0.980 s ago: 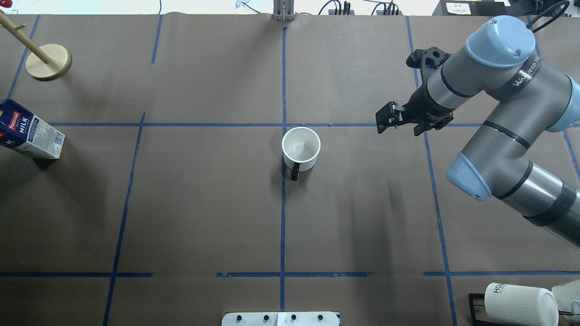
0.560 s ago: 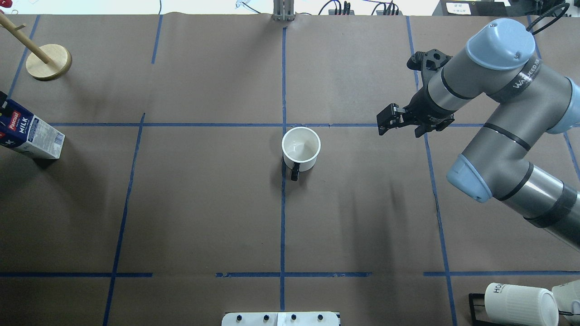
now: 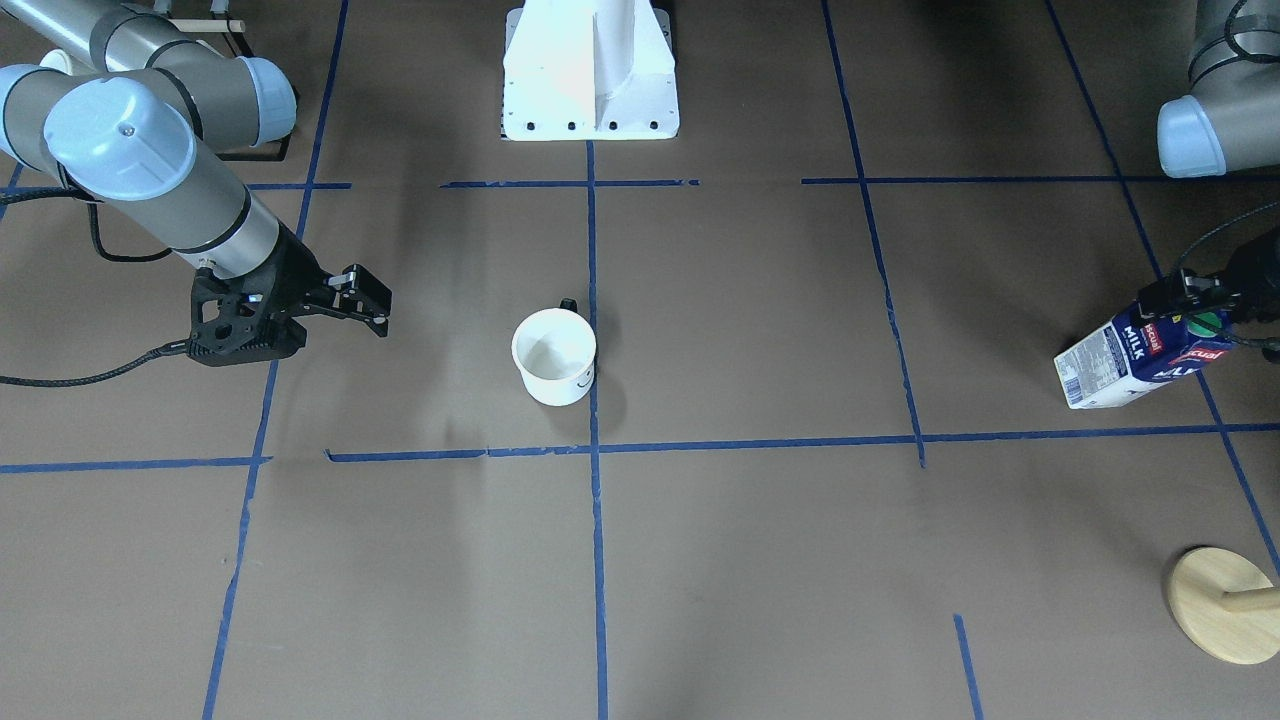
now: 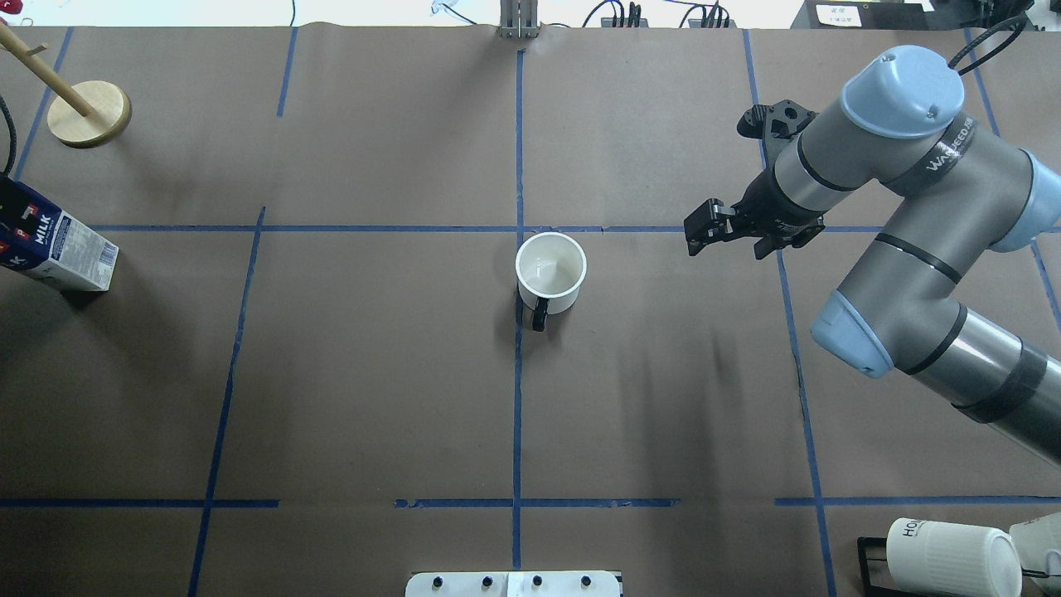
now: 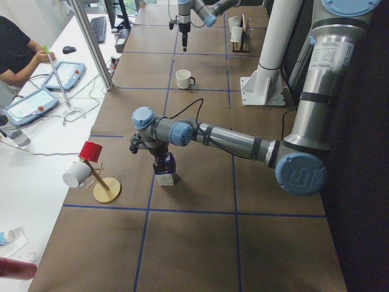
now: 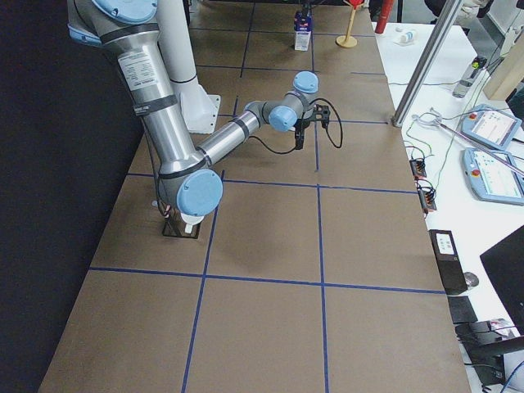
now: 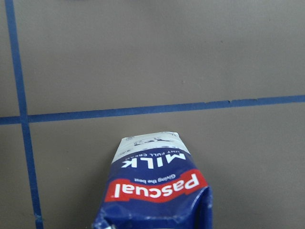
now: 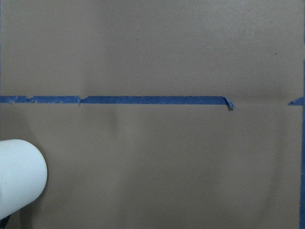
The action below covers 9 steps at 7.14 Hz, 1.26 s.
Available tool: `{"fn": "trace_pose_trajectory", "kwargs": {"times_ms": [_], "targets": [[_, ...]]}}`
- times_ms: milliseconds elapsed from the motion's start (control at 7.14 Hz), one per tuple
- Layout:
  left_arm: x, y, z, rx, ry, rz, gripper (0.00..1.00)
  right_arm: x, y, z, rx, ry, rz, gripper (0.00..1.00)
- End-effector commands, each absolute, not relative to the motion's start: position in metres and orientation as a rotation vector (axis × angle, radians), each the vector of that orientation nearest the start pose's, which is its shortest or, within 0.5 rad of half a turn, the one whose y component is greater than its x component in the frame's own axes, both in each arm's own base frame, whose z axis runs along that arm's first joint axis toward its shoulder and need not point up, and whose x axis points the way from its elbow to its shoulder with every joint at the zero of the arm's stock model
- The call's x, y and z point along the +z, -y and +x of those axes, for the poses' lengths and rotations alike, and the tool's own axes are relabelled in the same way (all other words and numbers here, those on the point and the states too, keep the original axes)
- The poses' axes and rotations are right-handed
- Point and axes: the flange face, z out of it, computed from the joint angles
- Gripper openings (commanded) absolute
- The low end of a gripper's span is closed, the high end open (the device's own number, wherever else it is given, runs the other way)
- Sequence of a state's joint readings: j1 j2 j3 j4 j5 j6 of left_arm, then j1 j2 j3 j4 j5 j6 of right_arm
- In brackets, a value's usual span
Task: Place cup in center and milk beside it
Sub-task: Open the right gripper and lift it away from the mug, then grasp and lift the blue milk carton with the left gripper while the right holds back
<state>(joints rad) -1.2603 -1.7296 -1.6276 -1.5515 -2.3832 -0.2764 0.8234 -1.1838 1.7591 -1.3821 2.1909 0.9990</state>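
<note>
The cup (image 4: 550, 272) stands upright at the middle of the worktop (image 4: 365, 390), just beside the crossing of the blue tape lines (image 4: 518, 373), its dark handle toward the robot; I judge that half of the job done. The milk (image 3: 1130, 362) stands upright well apart from it, out on the robot's left, so the second half is not yet done; the left end effector (image 3: 1192, 300) sits at the carton's green-capped top, and I cannot tell whether it grips or merely hovers; the right end effector (image 4: 703, 230) hangs off to the cup's right, jaws parted and empty; what is left, by my reading, is to carry the carton in and set it down beside the cup.
</note>
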Motion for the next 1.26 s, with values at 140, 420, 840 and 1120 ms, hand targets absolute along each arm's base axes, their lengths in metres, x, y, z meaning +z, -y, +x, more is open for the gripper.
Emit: {"fn": "trace_pose_trajectory", "kwargs": {"times_ms": [140,420,840,1120], "targets": [[0.448,0.545,0.108,0.046,-0.839,0.024,0.05,0.329,0.503,-0.364,-0.001,0.947,0.024,1.0],[0.271,0.536,0.18,0.013,-0.883,-0.003,0.05,0.346,0.502,-0.344,0.01,0.935,0.024,1.0],[0.122,0.5,0.408,0.01,-0.854,-0.078,0.05,0.395,0.5,-0.294,-0.042,0.882,0.064,1.0],[0.116,0.515,0.476,0.0,-0.857,-0.065,0.06,0.399,0.5,-0.291,-0.042,0.875,0.066,1.0]]}}
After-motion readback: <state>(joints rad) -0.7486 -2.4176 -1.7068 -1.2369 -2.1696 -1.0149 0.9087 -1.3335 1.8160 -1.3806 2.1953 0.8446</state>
